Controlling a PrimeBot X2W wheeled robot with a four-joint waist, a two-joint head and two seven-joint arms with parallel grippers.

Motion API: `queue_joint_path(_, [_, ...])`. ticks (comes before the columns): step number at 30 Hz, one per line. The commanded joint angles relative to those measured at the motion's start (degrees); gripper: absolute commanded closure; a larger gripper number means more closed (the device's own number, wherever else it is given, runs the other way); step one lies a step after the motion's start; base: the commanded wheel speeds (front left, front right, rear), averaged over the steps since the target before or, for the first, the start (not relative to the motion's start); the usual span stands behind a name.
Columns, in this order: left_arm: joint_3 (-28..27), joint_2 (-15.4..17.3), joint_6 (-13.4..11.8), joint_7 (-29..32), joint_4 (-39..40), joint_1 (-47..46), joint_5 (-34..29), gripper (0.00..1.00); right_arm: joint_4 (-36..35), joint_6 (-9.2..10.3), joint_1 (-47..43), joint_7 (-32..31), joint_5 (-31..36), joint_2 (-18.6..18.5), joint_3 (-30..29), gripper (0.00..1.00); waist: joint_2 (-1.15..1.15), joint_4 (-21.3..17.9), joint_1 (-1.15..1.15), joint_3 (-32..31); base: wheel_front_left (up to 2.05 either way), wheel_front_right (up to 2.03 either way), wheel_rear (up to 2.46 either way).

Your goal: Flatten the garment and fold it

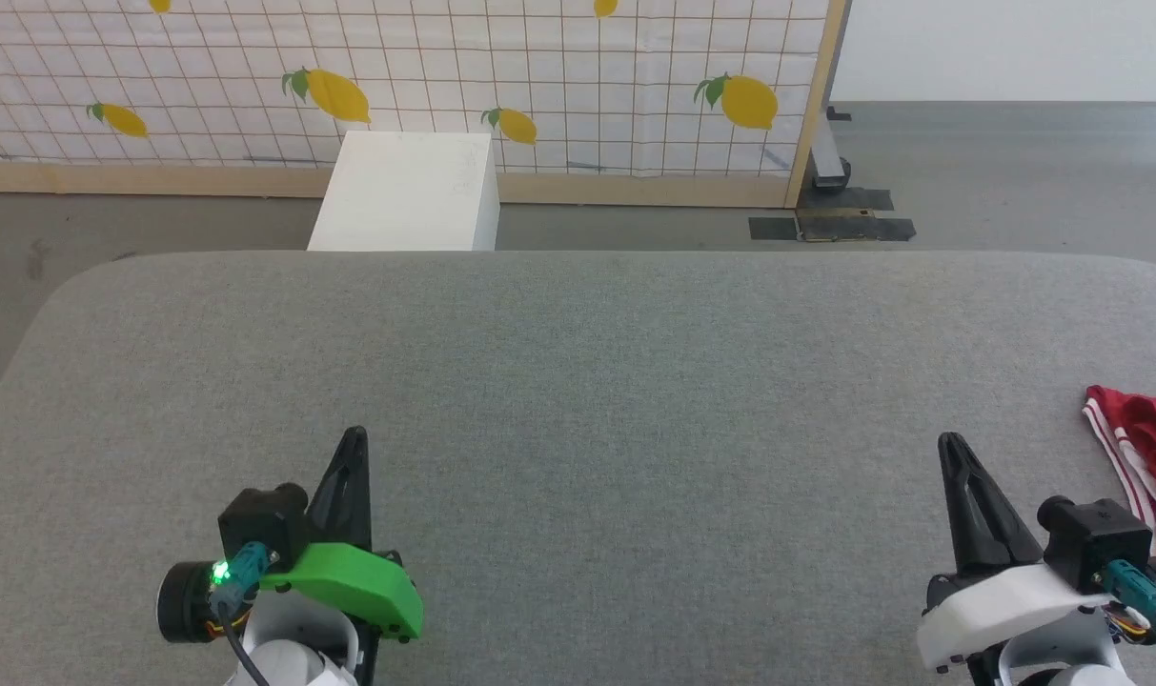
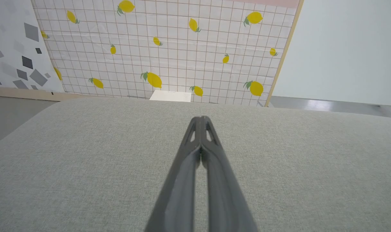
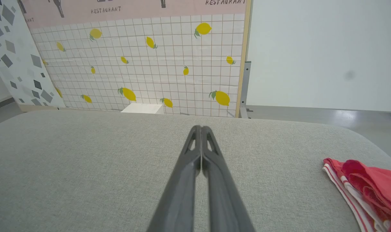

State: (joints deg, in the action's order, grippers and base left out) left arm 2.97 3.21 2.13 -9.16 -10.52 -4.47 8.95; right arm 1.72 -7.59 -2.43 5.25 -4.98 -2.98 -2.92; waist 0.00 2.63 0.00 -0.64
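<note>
The garment (image 1: 1147, 453) is a crumpled red cloth with a white, red-striped edge, lying at the far right of the grey padded table (image 1: 578, 381) and cut off by the picture's edge. In the right wrist view the garment (image 3: 369, 190) sits low at the right. My right gripper (image 1: 949, 446) is shut and empty, a short way left of the cloth; its tips (image 3: 200, 129) meet over bare table. My left gripper (image 1: 354, 438) hovers near the table's front left, also shut with nothing in it (image 2: 200, 119).
A white box (image 1: 408, 191) stands on the floor behind the table's far edge. Behind it rises a tiled screen with lemon prints (image 1: 396, 76), with its wooden post (image 1: 816, 105) at the right. Grey floor lies beyond.
</note>
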Motion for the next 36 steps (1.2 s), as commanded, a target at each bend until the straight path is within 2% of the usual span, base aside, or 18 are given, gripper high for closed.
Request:
queue_joint_path(1, [-0.1, -0.1, -0.3, 0.3, 0.5, 1.0, -0.7, 1.00, -0.3, 0.04, 0.7, -0.2, 0.5, 0.0, 0.2, 1.00, 0.00, 0.0, 0.00, 0.0, 0.00, 0.00, 0.00])
queue_joint_path(36, [-1.4, -0.2, -1.1, 4.2, 5.0, 2.6, -4.4, 1.00, -0.9, 0.06, 1.5, -2.5, 2.5, 0.1, 1.4, 1.00, 0.00, -1.2, 0.00, 0.3, 0.00, 0.00, 0.00])
